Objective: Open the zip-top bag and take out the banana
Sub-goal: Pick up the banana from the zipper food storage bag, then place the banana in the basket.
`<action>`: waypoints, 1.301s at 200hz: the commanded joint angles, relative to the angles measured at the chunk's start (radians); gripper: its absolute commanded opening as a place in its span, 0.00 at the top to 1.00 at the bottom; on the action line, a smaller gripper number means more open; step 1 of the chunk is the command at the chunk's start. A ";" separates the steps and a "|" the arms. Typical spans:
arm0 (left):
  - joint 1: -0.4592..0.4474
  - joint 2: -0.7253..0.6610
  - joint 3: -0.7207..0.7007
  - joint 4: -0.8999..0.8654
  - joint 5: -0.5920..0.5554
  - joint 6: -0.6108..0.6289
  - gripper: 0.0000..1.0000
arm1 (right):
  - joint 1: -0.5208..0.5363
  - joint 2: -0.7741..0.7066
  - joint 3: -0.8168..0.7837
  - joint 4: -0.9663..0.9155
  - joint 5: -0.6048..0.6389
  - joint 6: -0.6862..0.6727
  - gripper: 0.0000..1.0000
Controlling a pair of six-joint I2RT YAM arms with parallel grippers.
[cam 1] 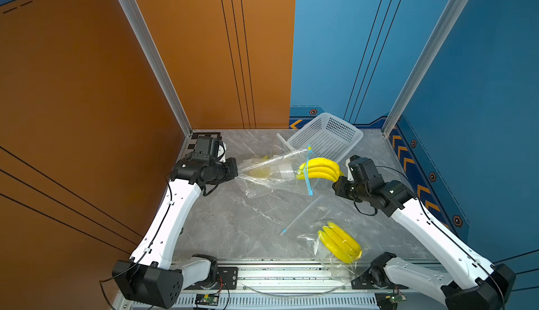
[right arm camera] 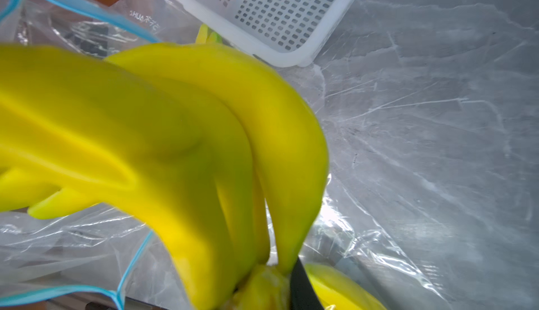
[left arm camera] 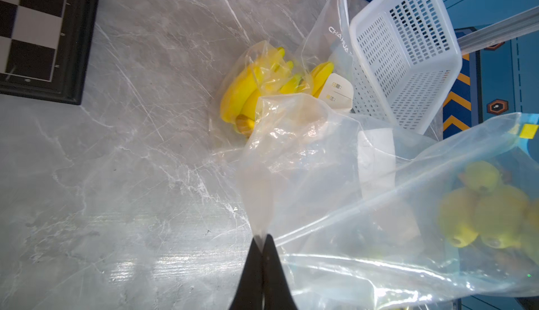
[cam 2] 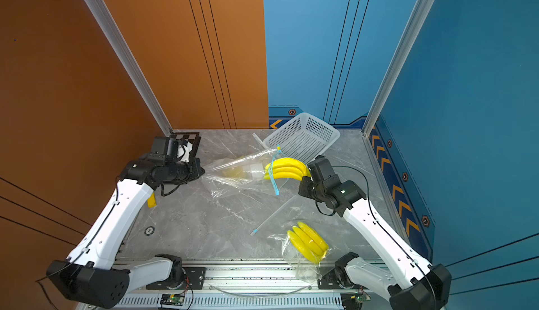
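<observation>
- Yellow banana (cam 1: 319,170) is seen in both top views drawn mostly out past the blue zip mouth (cam 1: 307,177) of the zip-top bag (cam 1: 271,174). Its stem end is clamped by the right gripper (cam 1: 340,177), and the bag's opposite end is pinched by the left gripper (cam 1: 237,172).
- From the left wrist, the black fingers (left arm camera: 274,264) are seen closed tight on clear film, with the bag stretched away from them.
- From the right wrist, the stem is seen held at the fingertip, and the banana tips lie farthest from it, just inside the zip.
- Opening is judged done; only the tips are left to be pulled clear of the bag.
</observation>
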 commanded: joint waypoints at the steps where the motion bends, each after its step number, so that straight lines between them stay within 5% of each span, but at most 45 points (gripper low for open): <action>1: 0.029 -0.028 0.003 -0.050 -0.063 0.013 1.00 | -0.038 0.015 0.028 -0.173 0.098 -0.069 0.80; 44: 0.042 -0.050 -0.023 -0.069 -0.056 0.023 1.00 | -0.188 0.030 0.066 -0.151 0.101 -0.089 0.80; 82: 0.036 -0.070 -0.095 -0.060 0.023 0.036 1.00 | -0.269 0.278 0.266 -0.044 0.045 -0.129 0.80; 175: 0.013 -0.136 -0.132 -0.049 0.117 -0.015 1.00 | -0.284 1.106 1.036 -0.081 -0.036 -0.154 0.79; 209: 0.020 -0.166 -0.135 -0.050 0.122 -0.020 1.00 | -0.286 1.262 1.190 -0.119 -0.052 -0.151 0.79; 260: 0.033 -0.185 -0.156 -0.050 0.125 -0.033 1.00 | -0.280 1.335 1.218 -0.128 -0.064 -0.145 0.77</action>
